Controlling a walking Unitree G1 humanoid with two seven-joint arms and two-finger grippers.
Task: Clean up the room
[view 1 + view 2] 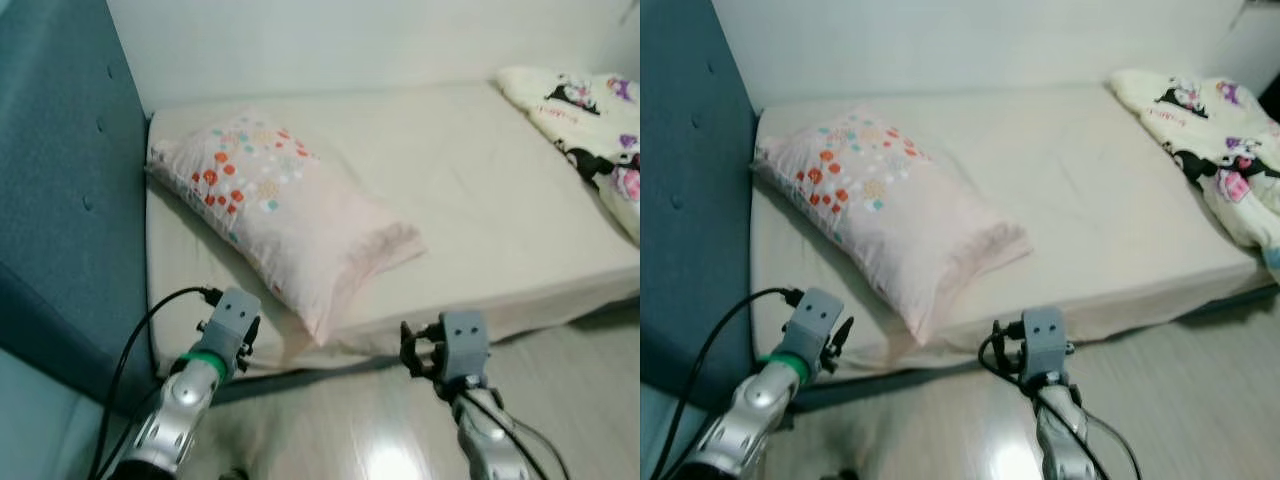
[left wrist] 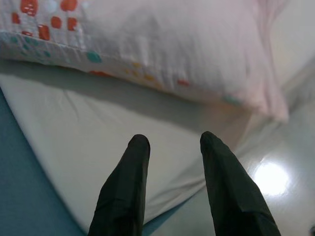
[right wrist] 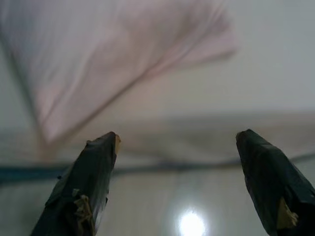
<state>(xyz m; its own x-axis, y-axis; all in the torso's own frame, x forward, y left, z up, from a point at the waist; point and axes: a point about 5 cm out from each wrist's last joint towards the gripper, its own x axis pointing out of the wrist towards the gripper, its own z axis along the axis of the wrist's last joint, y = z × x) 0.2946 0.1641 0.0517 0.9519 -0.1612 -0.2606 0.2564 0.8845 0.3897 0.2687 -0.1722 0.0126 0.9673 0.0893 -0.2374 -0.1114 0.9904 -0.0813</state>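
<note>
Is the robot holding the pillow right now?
No, both the left gripper and the right gripper are open and empty, short of the pink pillow lying on the bed.

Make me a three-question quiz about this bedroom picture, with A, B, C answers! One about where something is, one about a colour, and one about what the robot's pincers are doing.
1. Where does the pillow lie?
A. On the floor
B. On the bed, near the headboard
C. Under the blanket

2. What colour is the headboard?
A. Blue-green
B. Yellow
C. Red

3. How are the two pincers?
A. Both shut on the pillow
B. Left one holds a cup
C. Both open and empty

Answers:
1 B: the pillow rests on the bed sheet beside the headboard, while the cartoon blanket sits at the far end.
2 A: the padded panel is blue-green.
3 C: the left pincer and the right pincer each show a gap between their fingers with nothing in it.
</note>
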